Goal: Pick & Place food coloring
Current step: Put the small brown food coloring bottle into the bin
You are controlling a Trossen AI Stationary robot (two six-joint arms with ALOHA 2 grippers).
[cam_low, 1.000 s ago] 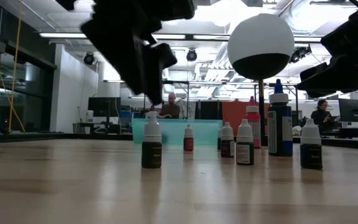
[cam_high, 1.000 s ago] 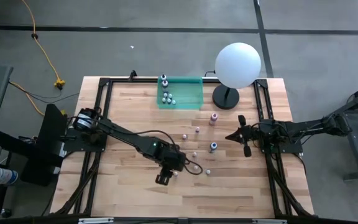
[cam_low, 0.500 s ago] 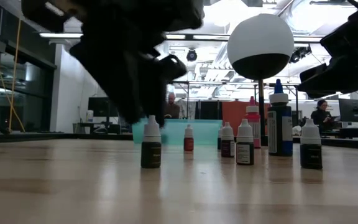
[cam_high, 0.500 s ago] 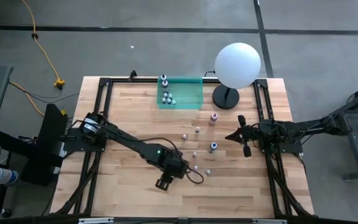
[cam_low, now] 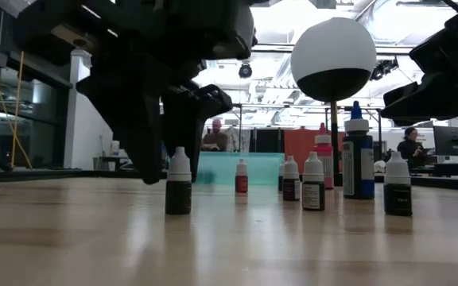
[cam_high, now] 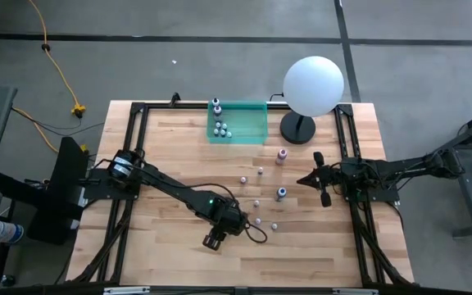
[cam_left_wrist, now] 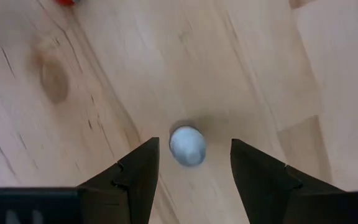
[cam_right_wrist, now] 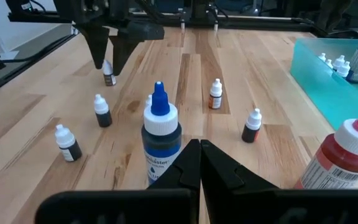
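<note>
Loose food coloring bottles (cam_high: 258, 205) are scattered mid-worktop (cam_high: 170, 143); more are stood in the tray (cam_high: 248, 123) beside the lamp (cam_high: 312, 86).

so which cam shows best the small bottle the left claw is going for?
Left wrist view: the bottle sits centred between the open left claw, white cap up, fingers clear of it. Low view shows it upright side-on, dark body. Right wrist view shows it far off. High view: hidden under the arm.

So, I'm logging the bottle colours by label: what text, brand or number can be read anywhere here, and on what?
None is legible.
Blue-capped bottle: label print, too blurred to read.
Red bottle: label print, too blurred to read.
Small bottles: dark labels, no readable text.
Tray, lamp: no markings seen.
</note>
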